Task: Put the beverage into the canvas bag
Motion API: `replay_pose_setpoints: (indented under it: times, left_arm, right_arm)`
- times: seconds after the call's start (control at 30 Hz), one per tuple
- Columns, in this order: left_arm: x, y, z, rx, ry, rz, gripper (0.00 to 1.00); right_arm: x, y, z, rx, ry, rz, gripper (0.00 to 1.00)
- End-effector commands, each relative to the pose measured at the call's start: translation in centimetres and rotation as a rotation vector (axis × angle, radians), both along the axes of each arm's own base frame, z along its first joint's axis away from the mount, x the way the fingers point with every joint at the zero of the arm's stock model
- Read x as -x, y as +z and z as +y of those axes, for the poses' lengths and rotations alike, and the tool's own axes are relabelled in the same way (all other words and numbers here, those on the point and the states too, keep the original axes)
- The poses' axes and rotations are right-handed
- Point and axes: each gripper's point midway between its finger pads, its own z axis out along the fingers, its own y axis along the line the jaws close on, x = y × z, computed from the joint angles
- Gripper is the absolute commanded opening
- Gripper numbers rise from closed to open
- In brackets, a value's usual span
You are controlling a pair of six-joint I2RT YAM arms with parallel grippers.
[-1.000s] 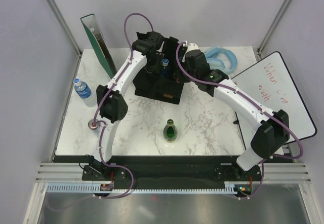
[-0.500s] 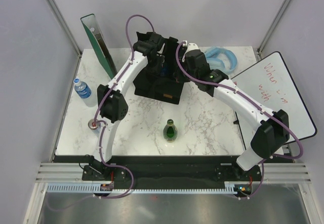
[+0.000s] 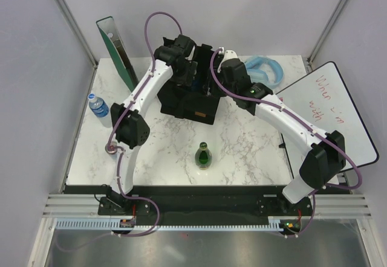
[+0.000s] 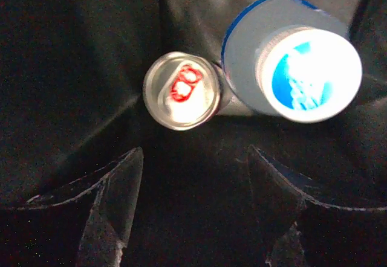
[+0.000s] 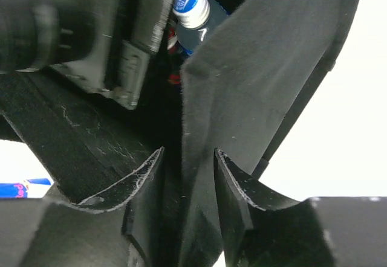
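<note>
The canvas bag (image 3: 193, 107), black and boxy, stands at the back middle of the table. In the left wrist view I look straight down into the bag (image 4: 72, 67). The beverage, a silver can with a red tab (image 4: 181, 90), stands upright on its floor beside a bottle with a blue and white cap (image 4: 308, 73). My left gripper (image 4: 193, 152) hangs open above them with nothing between its fingers, over the bag's mouth (image 3: 186, 70). My right gripper (image 5: 188, 152) is open, its fingers astride the bag's right wall (image 5: 242, 86), at the rim (image 3: 210, 84).
A green bottle (image 3: 204, 156) stands in front of the bag. A water bottle (image 3: 98, 105) and a small can (image 3: 112, 148) sit at the left edge. A green-edged board (image 3: 118, 52) leans back left, a whiteboard (image 3: 329, 116) at the right, light blue tubing (image 3: 263, 67) behind.
My left jaws have spread wider and the left arm has lifted a little over the bag. My right jaws, shut on the bag's wall before, now stand apart.
</note>
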Motion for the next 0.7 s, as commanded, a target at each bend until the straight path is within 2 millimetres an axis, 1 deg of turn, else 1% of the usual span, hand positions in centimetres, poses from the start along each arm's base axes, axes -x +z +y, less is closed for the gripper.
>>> replay_pose_setpoints:
  times: [0.0,0.17,0.2,0.27,0.3,0.4,0.43,0.5,0.53,0.6,0.63,0.67]
  left_arm:
    - [0.2,7.3,0.7,0.043,0.008,-0.172,0.78]
    - [0.9,10.1,0.4,0.097,0.002,-0.22,0.79]
    - [1.2,10.9,0.5,0.107,0.002,-0.234,0.79]
    - [1.5,11.7,0.4,0.129,0.0,-0.245,0.79]
    - [1.7,12.6,0.5,0.143,0.0,-0.262,0.79]
    - [2.2,14.4,0.3,0.182,-0.005,-0.294,0.79]
    - [2.6,15.4,0.4,0.2,-0.008,-0.311,0.79]
    - [3.0,16.6,0.3,0.235,-0.008,-0.334,0.8]
    - [3.5,17.8,0.4,0.258,-0.009,-0.356,0.8]
    - [4.2,19.4,-0.1,0.319,-0.014,-0.38,0.8]
    - [4.5,20.1,-0.1,0.342,-0.013,-0.391,0.84]
    - [5.4,21.7,-0.2,0.388,-0.022,-0.413,0.85]
  right_arm:
    - [0.0,2.6,0.0,-0.044,-0.01,-0.059,0.46]
    - [0.0,2.7,-0.5,-0.036,-0.025,-0.062,0.46]
    - [0.0,3.0,-0.5,-0.039,-0.026,-0.063,0.46]
    - [0.1,3.3,-0.5,-0.043,-0.023,-0.066,0.46]
    - [0.2,3.4,-0.6,-0.039,-0.022,-0.065,0.46]
    - [0.7,4.9,-0.7,-0.039,-0.003,-0.082,0.49]
    - [0.8,5.8,-0.6,-0.038,0.011,-0.1,0.5]
    - [1.4,7.1,-1.2,-0.036,0.019,-0.121,0.55]
    - [1.6,7.9,-1.3,-0.029,0.028,-0.141,0.56]
    - [2.4,9.2,-1.9,-0.024,0.041,-0.16,0.61]
    - [2.7,10.0,-2.0,-0.021,0.05,-0.174,0.63]
    - [3.0,10.4,-2.3,-0.004,0.06,-0.184,0.68]
